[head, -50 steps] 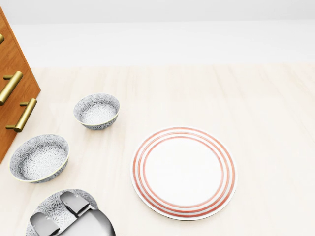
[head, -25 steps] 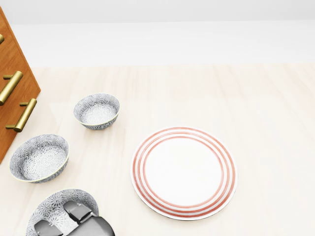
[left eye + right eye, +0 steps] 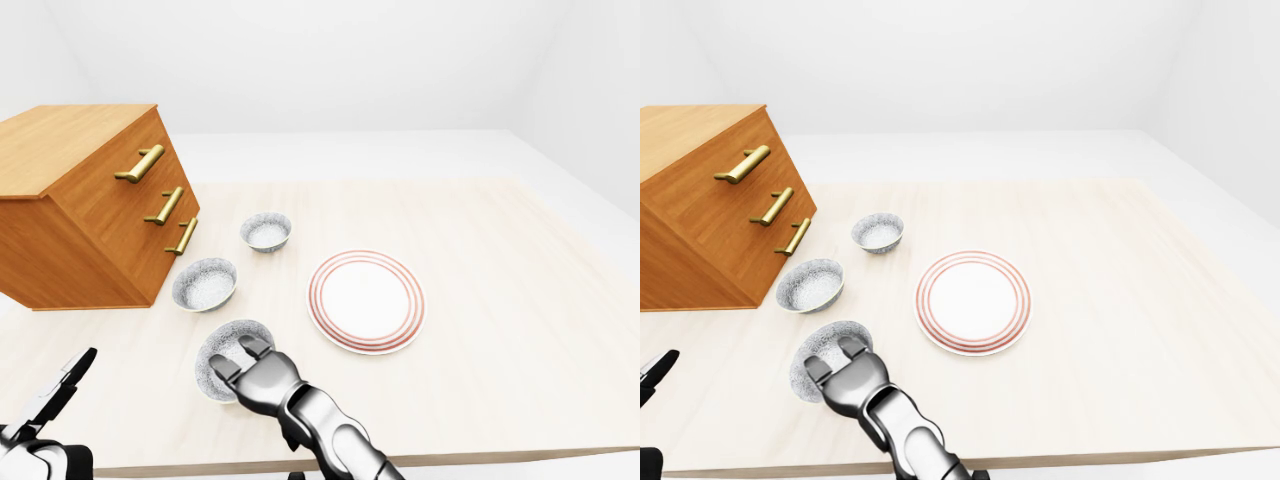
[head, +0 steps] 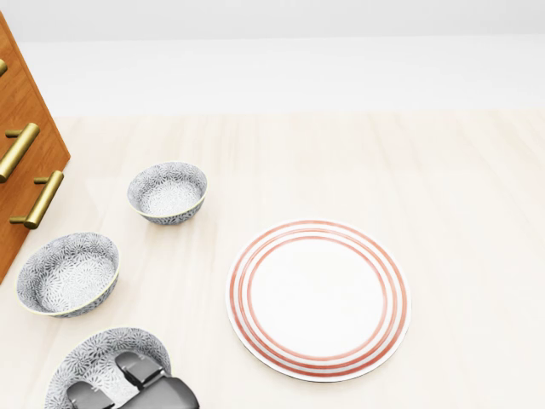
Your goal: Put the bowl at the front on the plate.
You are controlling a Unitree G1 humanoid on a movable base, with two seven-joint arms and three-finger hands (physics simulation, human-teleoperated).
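My right hand [image 3: 258,375] rests on the bowl [image 4: 94,356] by the surface's [image 3: 500,300] edge at the left-eye view's bottom, fingers [image 3: 250,350] hooked inside. I cannot tell whether it grips. The plate [image 3: 366,301] lies near, to the right.

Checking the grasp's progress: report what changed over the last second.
The right hand slid slightly toward the head view's bottom edge, uncovering more of the lowest patterned bowl under its fingers; whether it grips is unclear. That bowl, the middle bowl, the top bowl, the red-ringed plate and the wooden drawer chest stayed put.
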